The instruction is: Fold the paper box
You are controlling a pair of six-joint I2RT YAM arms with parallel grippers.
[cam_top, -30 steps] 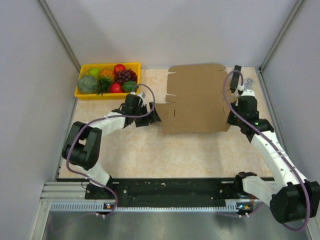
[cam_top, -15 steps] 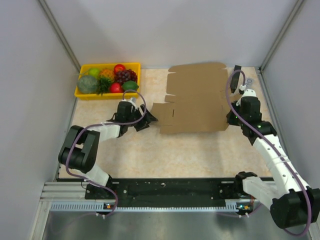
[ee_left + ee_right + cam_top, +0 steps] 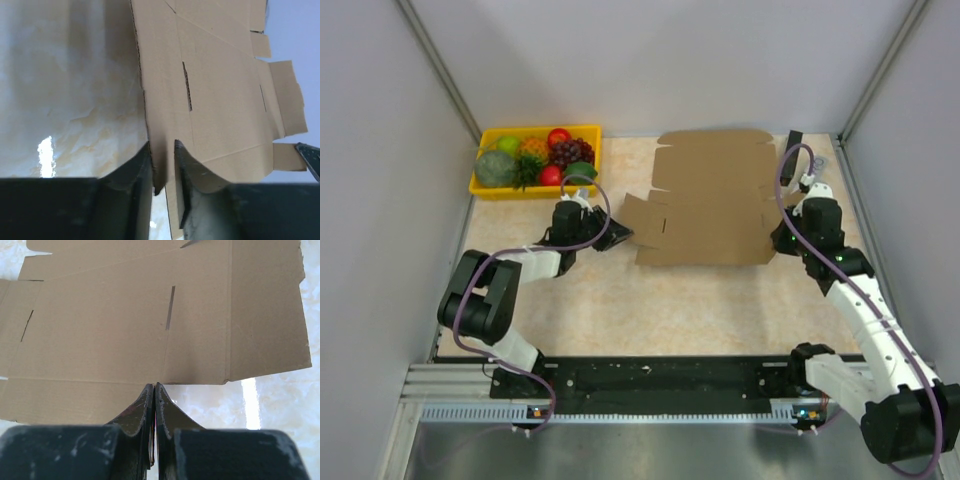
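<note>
The paper box [image 3: 710, 200] is a flat brown die-cut cardboard sheet lying at the back middle of the table, also seen in the left wrist view [image 3: 215, 90] and the right wrist view [image 3: 125, 325]. My left gripper [image 3: 617, 237] is at its left flap. Its fingers [image 3: 162, 142] stand a little apart, with the flap's corner between them and the left finger [image 3: 142, 165] against the board. My right gripper [image 3: 782, 240] is shut on the sheet's right-hand edge.
A yellow tray [image 3: 480, 190] of fruit stands at the back left, just behind my left arm. A small black object [image 3: 794, 142] lies at the back right corner. Grey walls close in the table on three sides.
My left gripper has moved onto the left flap and its jaws have narrowed around it. The sheet has slid slightly left and the flap has tilted. The right gripper stays shut at the edge.
</note>
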